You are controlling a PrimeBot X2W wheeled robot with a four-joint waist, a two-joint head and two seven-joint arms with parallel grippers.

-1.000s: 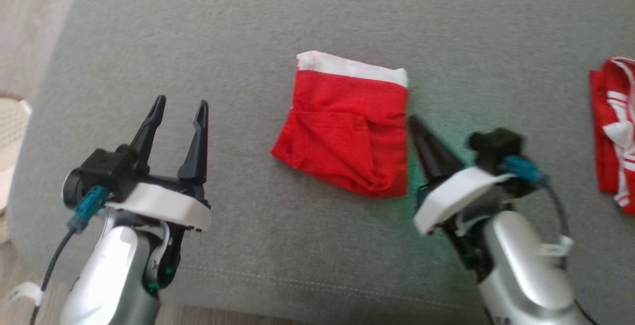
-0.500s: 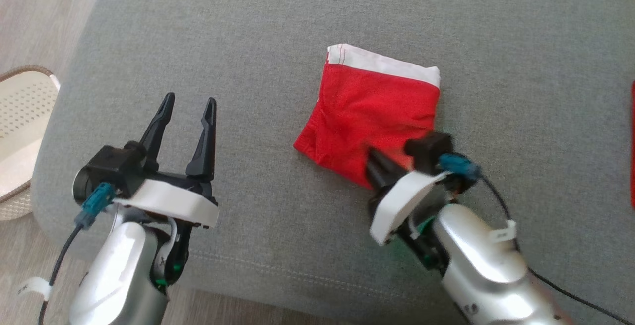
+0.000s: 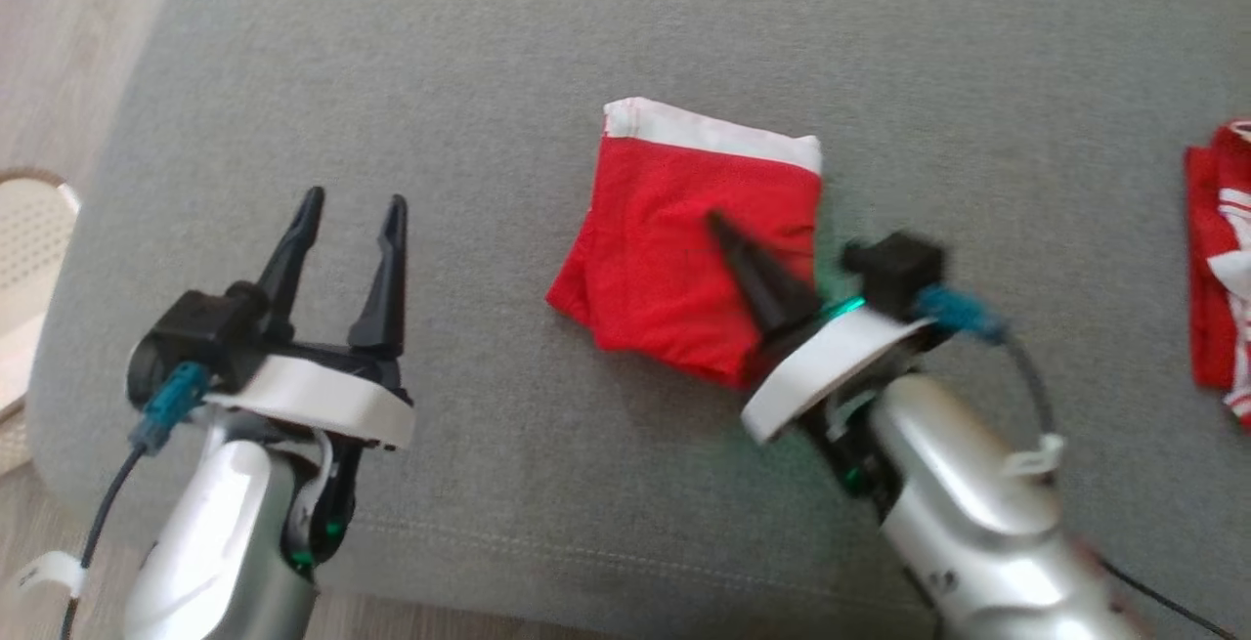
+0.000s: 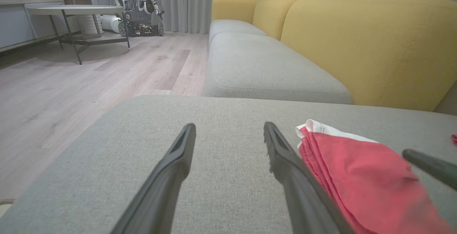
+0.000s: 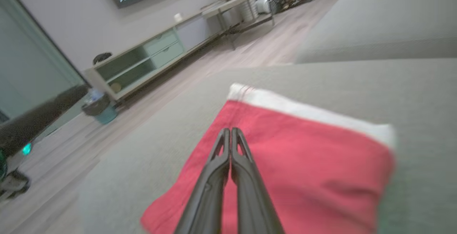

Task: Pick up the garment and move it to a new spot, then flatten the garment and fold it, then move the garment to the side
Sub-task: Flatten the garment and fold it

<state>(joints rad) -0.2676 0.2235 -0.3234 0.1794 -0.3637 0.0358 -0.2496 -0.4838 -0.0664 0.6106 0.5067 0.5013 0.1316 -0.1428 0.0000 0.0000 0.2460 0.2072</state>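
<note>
Right gripper (image 3: 721,227) closed, tips over one folded garment (image 3: 655,230); left gripper (image 3: 354,200) spread, empty; one striped cloth (image 3: 1217,274) apart.

Soft, even daylight on the grey cushion (image 3: 586,34); shadows faint. Head view slightly soft, with motion smear on the right gripper (image 3: 716,222) and its forearm, and a green glow from its wrist light tinting the fabric beside it. Right wrist view blurred throughout, the garment (image 5: 303,148) fuzzy at its edges and the far room smeared. Left wrist view sharp far off, the left gripper (image 4: 228,128) softer near the lens
</note>
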